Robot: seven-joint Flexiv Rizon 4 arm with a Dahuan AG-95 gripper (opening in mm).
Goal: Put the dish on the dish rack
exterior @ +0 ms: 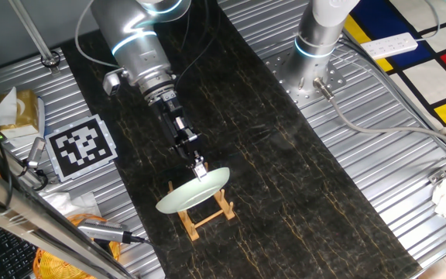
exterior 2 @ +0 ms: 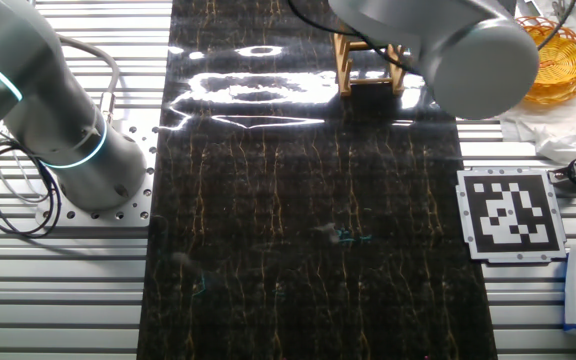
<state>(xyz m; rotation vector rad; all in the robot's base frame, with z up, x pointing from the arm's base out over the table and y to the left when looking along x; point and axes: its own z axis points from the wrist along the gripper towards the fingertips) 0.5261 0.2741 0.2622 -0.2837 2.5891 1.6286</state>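
The pale mint-green dish point(exterior: 188, 194) stands tilted on edge over the small light-wood dish rack point(exterior: 205, 213) near the front of the dark mat. My gripper point(exterior: 199, 170) reaches down from the upper left and is shut on the dish's upper rim. The dish's lower edge sits among the rack's rails; I cannot tell whether it rests on them. In the other fixed view the rack point(exterior 2: 346, 62) shows at the top, but the dish and the gripper are out of the frame.
A second arm's base point(exterior: 316, 43) stands at the back right, also seen in the other fixed view point(exterior 2: 63, 125). A marker board point(exterior: 82, 147) lies left of the mat. An orange basket point(exterior 2: 560, 58), tissue box point(exterior: 18, 108) and power strip point(exterior: 389, 45) sit at the edges.
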